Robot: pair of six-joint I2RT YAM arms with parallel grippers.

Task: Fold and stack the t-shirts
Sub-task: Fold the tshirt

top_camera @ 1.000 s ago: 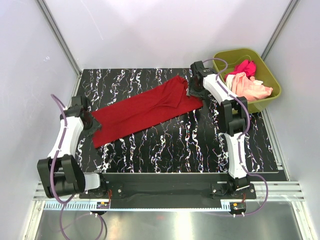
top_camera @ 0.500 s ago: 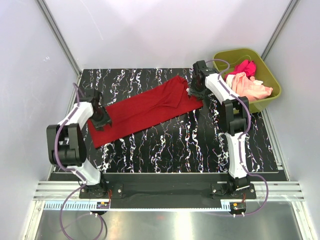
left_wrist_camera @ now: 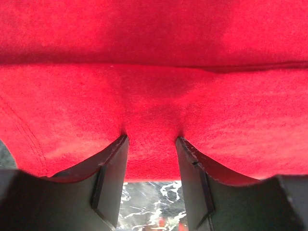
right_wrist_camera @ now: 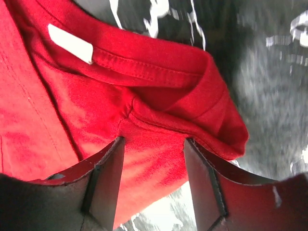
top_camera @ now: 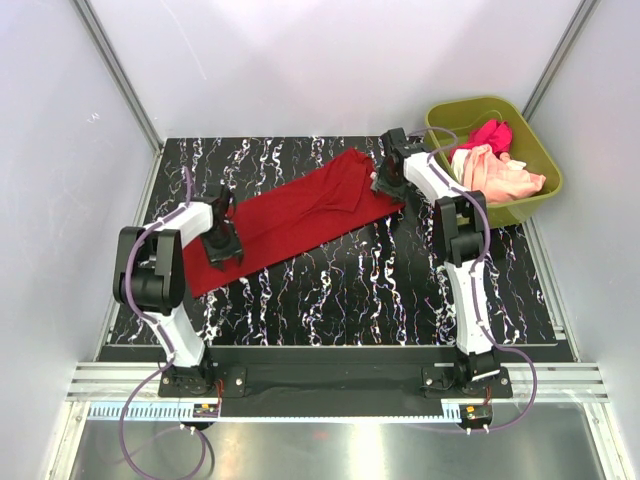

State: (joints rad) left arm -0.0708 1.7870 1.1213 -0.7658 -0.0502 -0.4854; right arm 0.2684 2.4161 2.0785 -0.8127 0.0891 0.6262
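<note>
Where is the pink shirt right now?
Top view, far right: the pink shirt sits in the green tub, toward its back, against the peach shirt.

This is a robotics lab test cell, not a home or a shop. 2 white-and-black robot arms, the left arm [top_camera: 170,320] and the right arm [top_camera: 470,300], are bolted to a black base plate [top_camera: 330,375] on aluminium rails [top_camera: 560,378] at the near edge of a black marble-patterned table [top_camera: 340,290]. Plain white panel walls [top_camera: 330,60] set in bare aluminium posts [top_camera: 120,78] box the table in on 3 sides. Purple cables [top_camera: 530,385] loop loose from the arm bases. The props are a deep red t-shirt [top_camera: 290,215] and an olive-green plastic tub [top_camera: 480,105] of more shirts.
</note>
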